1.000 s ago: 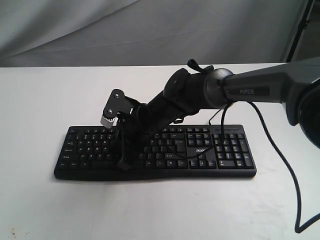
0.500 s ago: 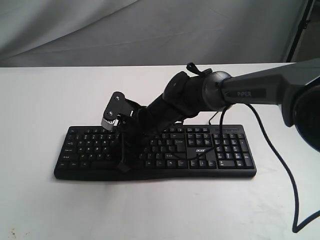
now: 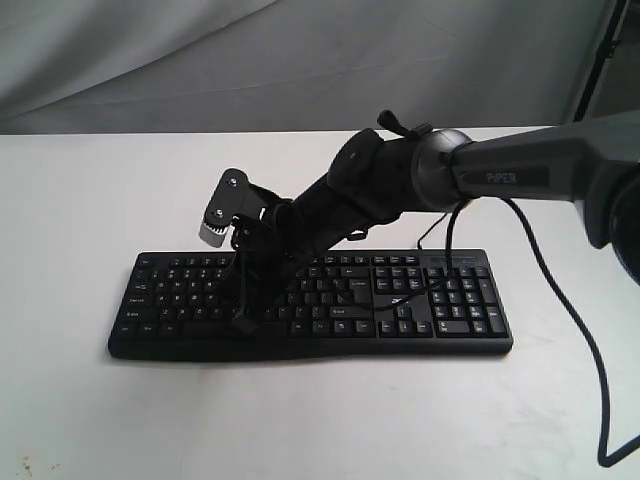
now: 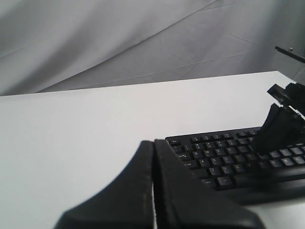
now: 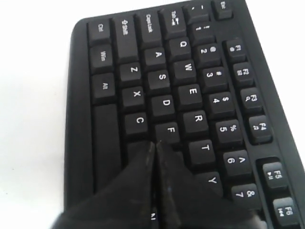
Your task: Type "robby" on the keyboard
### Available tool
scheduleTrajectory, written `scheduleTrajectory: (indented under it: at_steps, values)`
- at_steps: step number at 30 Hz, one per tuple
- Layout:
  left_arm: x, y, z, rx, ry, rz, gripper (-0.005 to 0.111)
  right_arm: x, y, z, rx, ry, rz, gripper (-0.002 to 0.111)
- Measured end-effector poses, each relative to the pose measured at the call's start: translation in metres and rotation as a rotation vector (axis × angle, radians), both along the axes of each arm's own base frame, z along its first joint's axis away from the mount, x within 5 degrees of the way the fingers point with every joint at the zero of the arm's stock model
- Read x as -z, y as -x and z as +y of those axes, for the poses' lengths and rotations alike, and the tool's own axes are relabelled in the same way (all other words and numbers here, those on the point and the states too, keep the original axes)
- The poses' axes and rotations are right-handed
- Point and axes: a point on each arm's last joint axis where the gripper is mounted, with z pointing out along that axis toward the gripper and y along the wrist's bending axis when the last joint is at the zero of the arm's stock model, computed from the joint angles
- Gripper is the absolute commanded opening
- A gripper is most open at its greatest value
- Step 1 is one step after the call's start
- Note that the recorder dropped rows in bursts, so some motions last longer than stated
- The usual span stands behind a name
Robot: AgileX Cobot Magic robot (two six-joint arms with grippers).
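A: Entry under the right gripper [image 5: 155, 148]?
B: One keyboard [image 5: 190, 95]: black, white key legends. The right gripper itself: black.
A: Around it?
B: One table [image 3: 100, 180]: plain white. Beyond it, backdrop [image 3: 300, 60]: grey. Behind it, arm [image 3: 520, 175]: dark grey, white lettering.

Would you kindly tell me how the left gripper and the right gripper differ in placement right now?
The right gripper points down over the keyboard's letter keys, with its tips near F. The left gripper sits off the keyboard's end, over the white table. The right gripper shows in the exterior view, while the left gripper does not. Both have their jaws shut.
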Motion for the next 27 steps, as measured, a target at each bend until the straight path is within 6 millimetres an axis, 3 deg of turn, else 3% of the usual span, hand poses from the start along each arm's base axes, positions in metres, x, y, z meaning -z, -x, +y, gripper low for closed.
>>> scheduleTrajectory:
  at_steps: [11, 19, 27]
  values:
    - [0.000, 0.000, 0.000, 0.000, 0.000, 0.000, 0.000, -0.006, 0.000, 0.000, -0.006, -0.005, -0.012, 0.000]
    - [0.000, 0.000, 0.000, 0.000, 0.000, 0.000, 0.000, 0.018, 0.002, -0.001, -0.009, 0.029, 0.048, 0.000]
    - [0.000, 0.000, 0.000, 0.000, 0.000, 0.000, 0.000, 0.012, 0.002, -0.001, -0.015, 0.024, 0.035, 0.000]
